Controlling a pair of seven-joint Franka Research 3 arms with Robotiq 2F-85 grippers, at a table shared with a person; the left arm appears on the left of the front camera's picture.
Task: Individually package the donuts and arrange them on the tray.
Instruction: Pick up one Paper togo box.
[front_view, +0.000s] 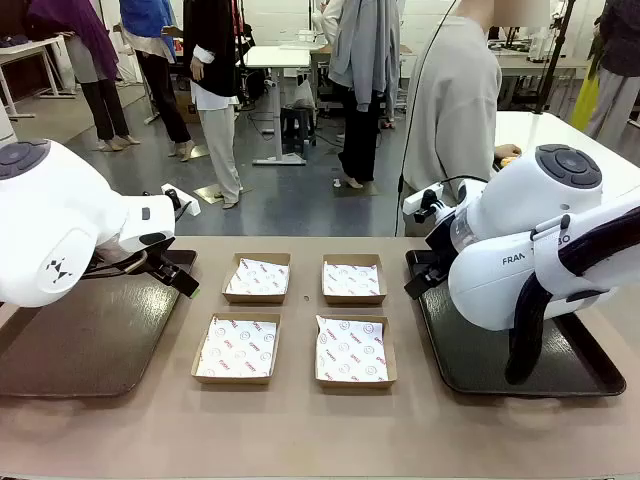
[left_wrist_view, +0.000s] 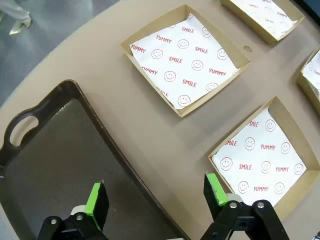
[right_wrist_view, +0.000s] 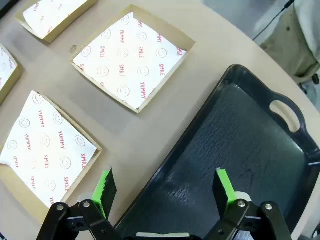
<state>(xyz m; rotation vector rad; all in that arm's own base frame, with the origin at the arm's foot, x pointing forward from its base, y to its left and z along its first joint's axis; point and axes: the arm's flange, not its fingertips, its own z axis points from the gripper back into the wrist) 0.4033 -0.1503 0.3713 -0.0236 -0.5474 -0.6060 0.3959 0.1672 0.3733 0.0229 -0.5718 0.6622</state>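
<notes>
Step in hand: the very start, by my reading; packaging has not begun.
Boxes: four shallow cardboard boxes (front_view: 257, 277) sit in a two-by-two block at the middle of the counter (front_view: 300, 430). Each holds its smiley-printed paper lining and nothing more.
Donuts: a small yellow-orange thing (front_view: 510, 153) beside the person's hand (front_view: 498, 152), upper right of the front view, may be one of the donuts; it is too small to tell.
Trays: the brown tray (front_view: 90, 340) lies at the left of the front view and the dark tray (front_view: 480, 350) at the right, each just beside the block of boxes.
Left gripper: the left gripper (left_wrist_view: 155, 192) is wide open and holds nothing. It hangs above the brown tray's inner edge, one green pad over the tray and the other over the counter by the nearest box.
Right gripper: the right gripper (right_wrist_view: 164, 184) is also spread wide and bare. It straddles the dark tray's rim, one pad over the counter next to a box.
Next move calls for: a donut within reach first, probably brought by the person. Then comes an open-jawed approach from above, a light pinch across the ring so the icing is not crushed, and a level set-down on one paper lining.
</notes>
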